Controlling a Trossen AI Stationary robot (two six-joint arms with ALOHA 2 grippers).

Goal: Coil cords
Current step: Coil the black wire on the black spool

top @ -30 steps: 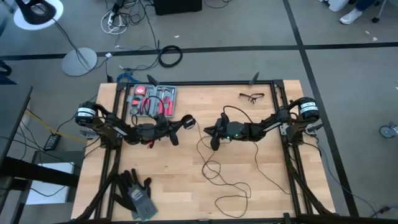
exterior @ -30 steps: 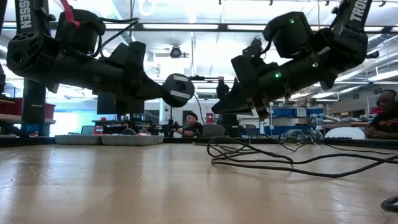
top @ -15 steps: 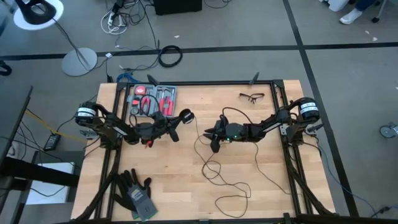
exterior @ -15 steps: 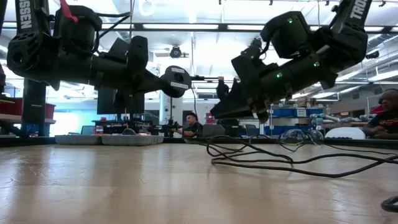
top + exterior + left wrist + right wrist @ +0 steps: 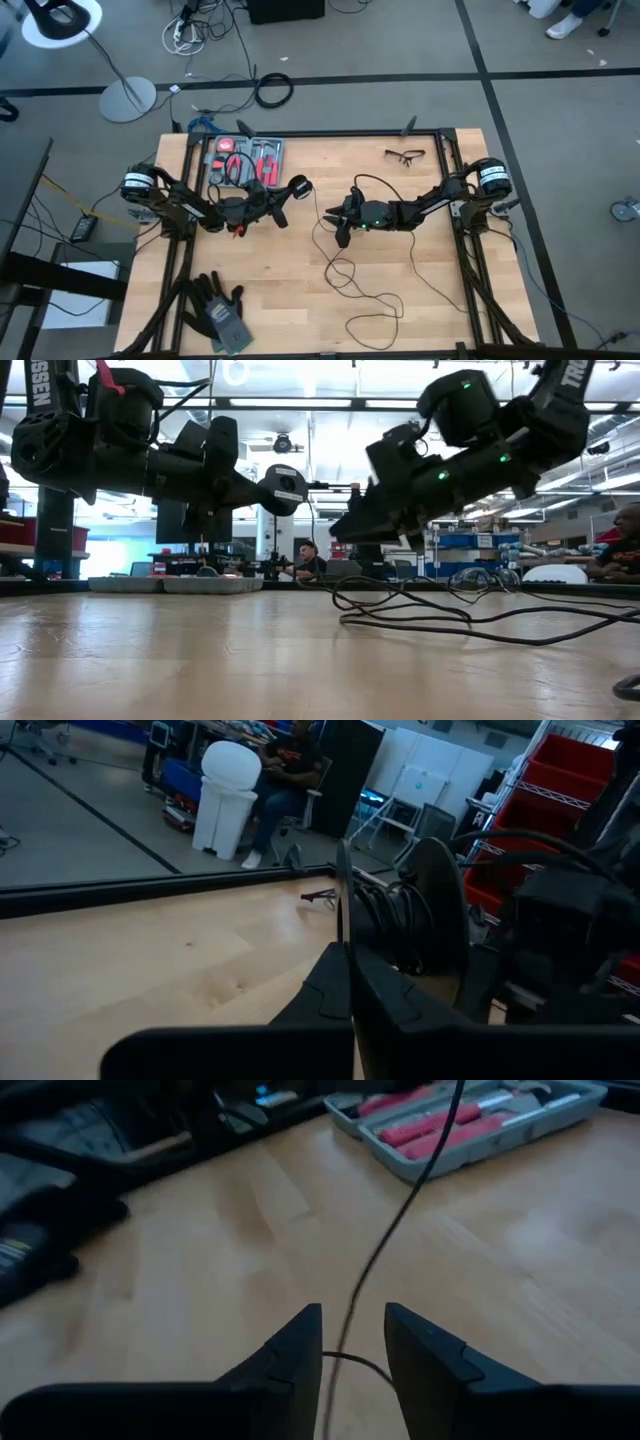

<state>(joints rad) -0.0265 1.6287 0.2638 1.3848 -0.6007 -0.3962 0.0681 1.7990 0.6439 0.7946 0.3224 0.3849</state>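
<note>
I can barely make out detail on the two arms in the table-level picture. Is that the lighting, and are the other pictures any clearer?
Low view: bright ceiling lights behind leave both arms as dark silhouettes. Right wrist view: the thin black cord and the grey tray of red-handled tools look soft and out of focus, with the right hand open around the cord. Left wrist view: the near fingers are dark. High view: evenly lit.

We read "TROSSEN" lettering, partly cropped, on the two arm columns [image 5: 40, 385] and [image 5: 573, 375] in the low view.
</note>
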